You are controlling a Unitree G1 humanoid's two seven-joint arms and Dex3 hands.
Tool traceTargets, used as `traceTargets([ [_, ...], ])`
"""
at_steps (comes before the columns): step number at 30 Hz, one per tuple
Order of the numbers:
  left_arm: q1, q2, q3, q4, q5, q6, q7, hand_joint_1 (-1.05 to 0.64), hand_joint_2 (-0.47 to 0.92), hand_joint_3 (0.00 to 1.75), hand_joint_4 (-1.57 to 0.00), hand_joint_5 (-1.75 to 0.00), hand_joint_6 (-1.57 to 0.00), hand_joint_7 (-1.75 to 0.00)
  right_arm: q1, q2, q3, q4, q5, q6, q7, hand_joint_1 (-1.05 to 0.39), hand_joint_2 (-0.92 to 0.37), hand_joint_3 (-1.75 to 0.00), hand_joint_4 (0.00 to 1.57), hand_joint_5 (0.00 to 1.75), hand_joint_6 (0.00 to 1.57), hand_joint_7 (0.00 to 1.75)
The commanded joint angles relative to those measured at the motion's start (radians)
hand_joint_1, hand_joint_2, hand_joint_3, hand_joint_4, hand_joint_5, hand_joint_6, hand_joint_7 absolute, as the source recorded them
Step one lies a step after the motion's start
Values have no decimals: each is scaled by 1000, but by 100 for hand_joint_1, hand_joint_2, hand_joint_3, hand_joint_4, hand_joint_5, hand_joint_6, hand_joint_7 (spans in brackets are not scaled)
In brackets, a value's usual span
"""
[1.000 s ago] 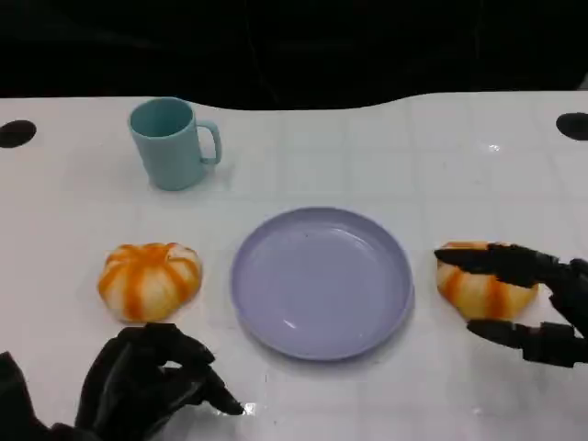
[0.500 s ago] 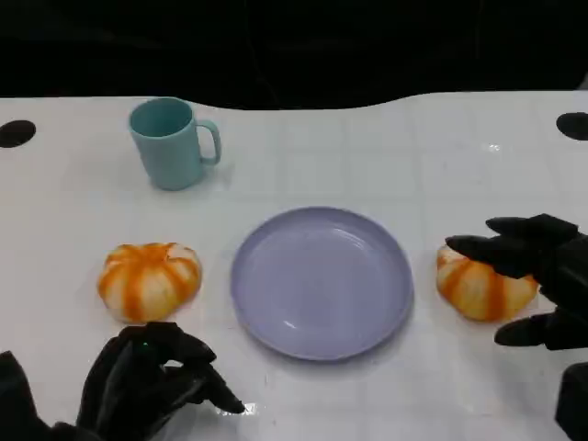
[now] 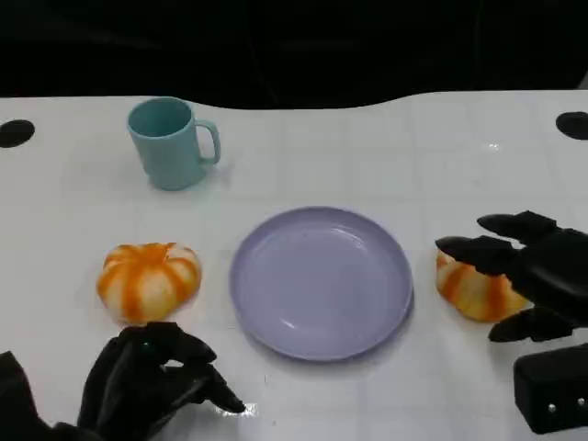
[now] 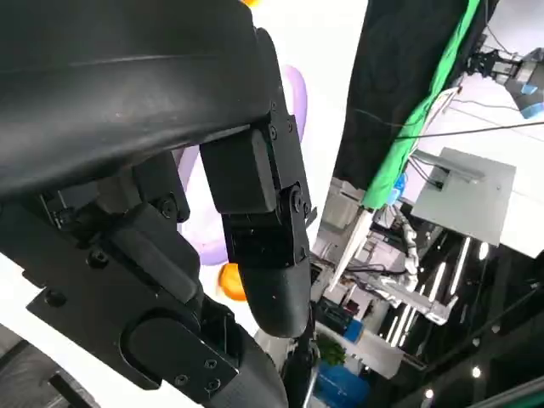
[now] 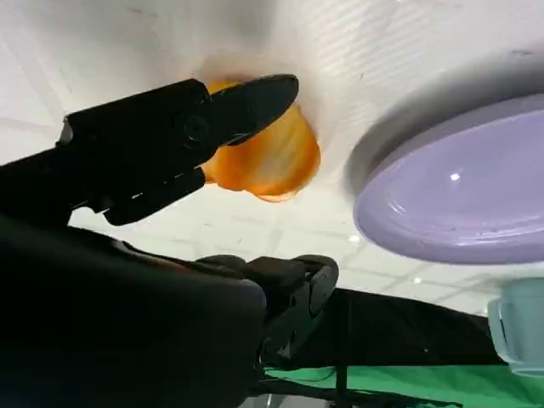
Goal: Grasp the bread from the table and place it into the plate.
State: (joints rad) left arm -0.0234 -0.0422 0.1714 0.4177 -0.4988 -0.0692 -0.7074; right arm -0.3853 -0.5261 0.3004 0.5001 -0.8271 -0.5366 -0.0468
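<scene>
Bread [image 3: 473, 292] sits on the table just right of the lilac plate [image 3: 320, 280], which holds nothing, so the placing is all ahead. The right hand [image 3: 525, 276] has its fingers spread around that roll, over and beside it; whether they touch it is hard to tell, and it looks ungrasped. A second roll [image 3: 148, 279] lies left of the plate, with the left hand [image 3: 152, 381] curled in beside it, holding nothing

The right hand's [image 3: 533, 276] fingers [image 3: 482, 250] cover part of the right bread [image 3: 473, 292] (contact cannot be told).
</scene>
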Motion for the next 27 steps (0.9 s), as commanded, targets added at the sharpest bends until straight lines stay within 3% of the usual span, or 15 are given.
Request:
traceTargets([
  [1,7,10,3,-10,7,-6,7,-99,56,0,-157,-50,-157,-23,-70,9,63,107,-41,10,-72,-50,-78,0,12,23,28,1],
  [16,17,6,2,-28,5,3,16,-100,55,0,-157,-50,-157,-23,-243,70,233,426,-89,41,-171,-53,-82,-1,16,17,28,1],
  [22,20,5,1,-31,3,-2,8,-99,56,0,-157,-50,-157,-23,-282,90,266,524,-75,23,-225,-53,-84,-1,22,17,33,2],
  [26,23,6,0,-34,5,-2,11,-99,56,0,-157,-50,-157,-22,-285,107,249,557,-34,-4,-287,-36,-91,-3,60,23,60,6],
  [27,24,6,-1,-36,6,-2,13,-99,56,0,-157,-50,-157,-22,-285,109,245,561,-26,-15,-305,-32,-92,-6,68,48,71,5],
])
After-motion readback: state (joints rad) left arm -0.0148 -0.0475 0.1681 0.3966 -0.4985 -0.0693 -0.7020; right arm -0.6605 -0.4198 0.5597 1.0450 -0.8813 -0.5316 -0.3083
